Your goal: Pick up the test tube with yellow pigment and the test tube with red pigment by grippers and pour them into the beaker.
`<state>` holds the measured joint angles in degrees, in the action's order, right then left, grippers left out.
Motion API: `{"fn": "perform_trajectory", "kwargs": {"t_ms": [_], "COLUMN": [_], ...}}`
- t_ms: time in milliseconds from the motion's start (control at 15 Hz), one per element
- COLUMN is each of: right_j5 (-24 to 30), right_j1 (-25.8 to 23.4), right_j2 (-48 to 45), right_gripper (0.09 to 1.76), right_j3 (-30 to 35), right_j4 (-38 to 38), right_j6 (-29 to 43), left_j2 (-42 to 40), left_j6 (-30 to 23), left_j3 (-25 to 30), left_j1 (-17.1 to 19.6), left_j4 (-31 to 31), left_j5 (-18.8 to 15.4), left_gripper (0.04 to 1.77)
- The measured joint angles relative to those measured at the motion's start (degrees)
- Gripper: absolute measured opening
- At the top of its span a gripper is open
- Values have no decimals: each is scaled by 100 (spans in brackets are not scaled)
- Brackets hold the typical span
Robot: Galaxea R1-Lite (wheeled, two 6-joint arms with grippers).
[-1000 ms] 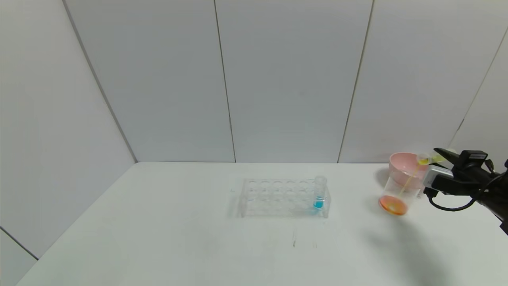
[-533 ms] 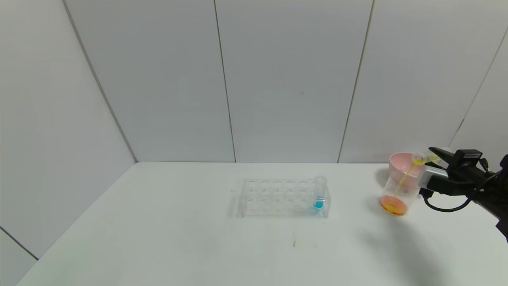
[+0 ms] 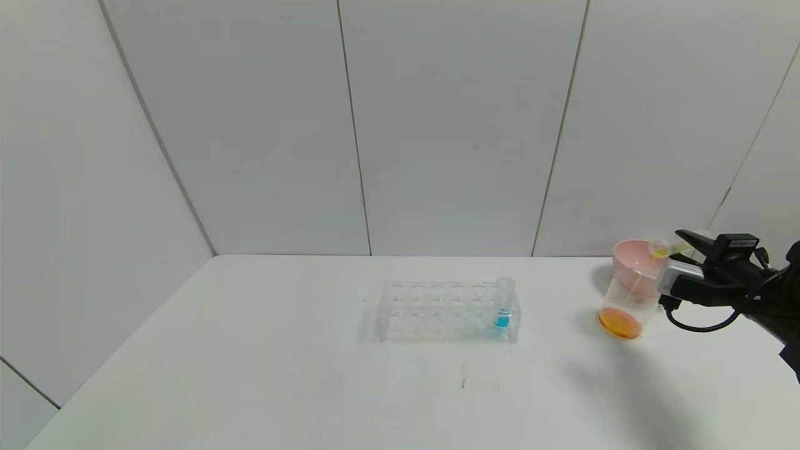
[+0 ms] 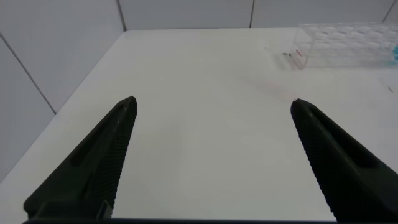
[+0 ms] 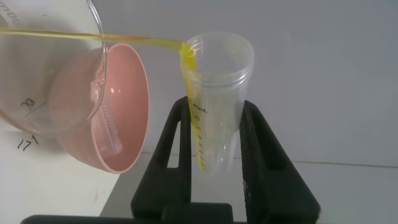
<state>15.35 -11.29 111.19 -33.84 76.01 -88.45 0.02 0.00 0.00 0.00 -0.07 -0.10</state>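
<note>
My right gripper (image 3: 680, 247) (image 5: 216, 107) is shut on the test tube with yellow pigment (image 3: 662, 250) (image 5: 214, 106), which lies tipped with its mouth over the beaker (image 3: 627, 306) (image 5: 43, 87). A thin yellow stream runs from the tube's lip into the beaker, and orange liquid sits at the beaker's bottom. No test tube with red pigment is in view. My left gripper (image 4: 212, 102) is open over bare table, off to the left of the rack, with nothing between its fingers.
A pink bowl (image 3: 634, 257) (image 5: 127, 130) stands just behind the beaker with a clear, colourless tube (image 5: 107, 124) lying in it. A clear tube rack (image 3: 437, 309) (image 4: 342, 43) at the table's middle holds a tube with blue liquid (image 3: 502, 306).
The right gripper has shifted slightly left with the tube. The yellow stream into the beaker has thinned. The left arm has not moved.
</note>
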Motion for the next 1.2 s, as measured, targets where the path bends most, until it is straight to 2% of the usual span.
{"fn": "perform_trajectory", "kwargs": {"t_ms": [1200], "right_j5": [-104], "right_j1": [71], "right_j2": [-35], "right_gripper": [53], "right_j3": [77], "right_j4": [9], "right_j6": [-430], "left_j2": [0], "left_j6": [0], "left_j3": [0], "left_j1": [0], "left_j4": [0], "left_j5": [0], "left_gripper": [176]}}
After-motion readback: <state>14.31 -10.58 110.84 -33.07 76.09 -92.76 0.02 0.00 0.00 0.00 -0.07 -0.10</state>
